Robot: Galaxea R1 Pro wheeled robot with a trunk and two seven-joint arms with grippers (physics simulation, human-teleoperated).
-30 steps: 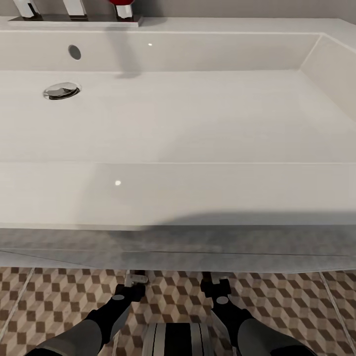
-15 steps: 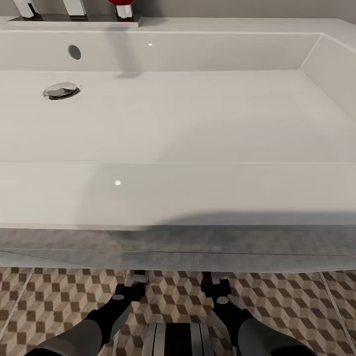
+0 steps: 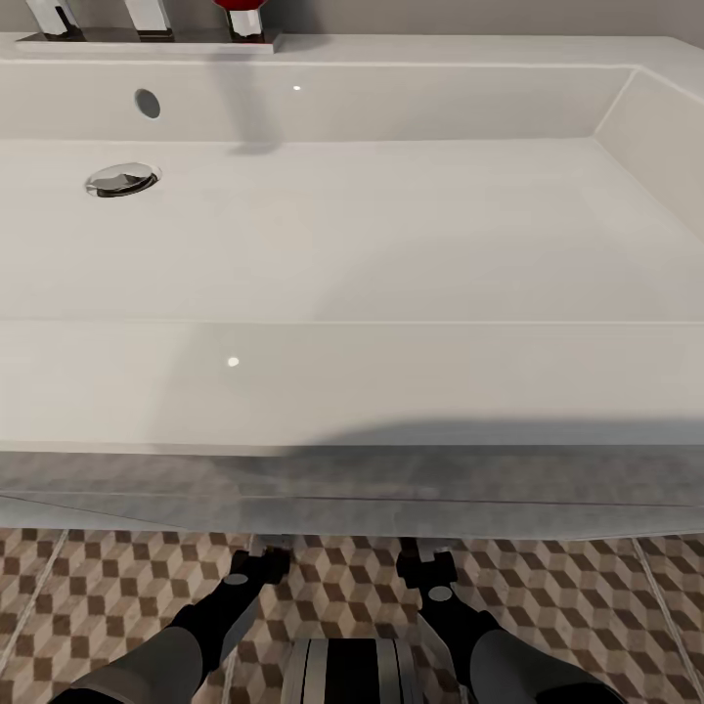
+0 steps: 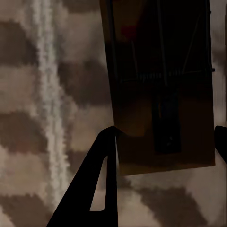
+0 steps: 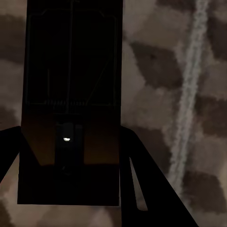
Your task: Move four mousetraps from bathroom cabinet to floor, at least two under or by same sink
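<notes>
In the left wrist view a mousetrap [image 4: 142,94], a tan board with dark wire spring and a red mark, lies between my left gripper's [image 4: 165,137] fingertips, which touch its long edges just above the cube-patterned bathroom floor [image 4: 28,94]. The right wrist view has a second mousetrap [image 5: 71,71] deep between my right gripper's [image 5: 70,142] fingers, in shadow over the floor [image 5: 189,142]. From the head view both grippers, left [image 3: 269,559] and right [image 3: 418,557], reach low at the foot of the white sink [image 3: 352,381]. The cabinet is out of view.
The vanity's front edge [image 3: 391,499] overhangs both grippers. A chrome drain [image 3: 121,180] and tap bases [image 3: 147,20] sit at the basin's far left. The robot's own base [image 3: 352,670] is between the arms. Patterned floor [image 3: 98,596] stretches left and right.
My left gripper has dipped slightly; the pale tip seen at its end before no longer shows. The right arm and the camera have not moved.
</notes>
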